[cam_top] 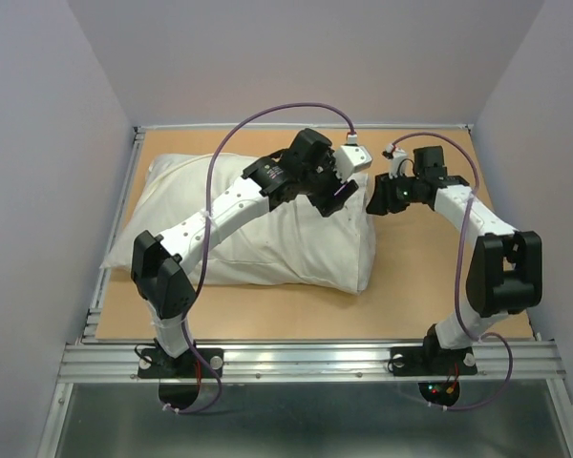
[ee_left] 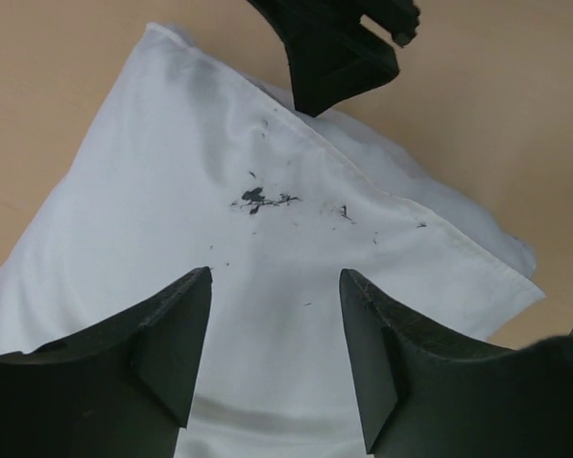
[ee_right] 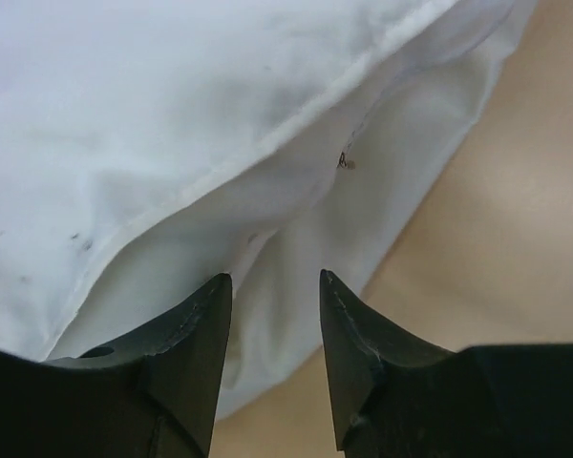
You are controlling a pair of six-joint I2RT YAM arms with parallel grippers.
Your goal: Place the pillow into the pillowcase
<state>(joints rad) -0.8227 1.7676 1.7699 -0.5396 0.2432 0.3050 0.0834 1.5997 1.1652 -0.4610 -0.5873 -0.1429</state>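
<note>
The left gripper hangs with its two black, wedge-shaped fingers spread wide and nothing between them; their inner faces look matte. Directly under and ahead of the tips lies the pillowcase, a thin off-white cloth, softly creased. Just ahead of the fingers it carries a small cluster of dark specks. Further out, ahead and to the right, its stitched hem runs diagonally as a straight, flat ridge. Past the hem the pillow bulges out, puffy and a cooler grey-white. A long strip of it along the hem lies outside the case while the rest is covered. Beyond the pillow is the table, a smooth tan board.

The right gripper sits close beside the left one, at the same corner of the pillow. Its black fingers stand parted, with a narrower gap than the left pair, and nothing is pinched between the tips. Ahead of them and to the left, the case's top layer spreads pale and lightly speckled, ending in the hemmed edge, which slants up to the right. Under that edge sits a shadowed fold of smoother white fabric. Whether this is the pillow or the case's lower layer cannot be told. To the right of the fingers the bare tan board shows.
</note>
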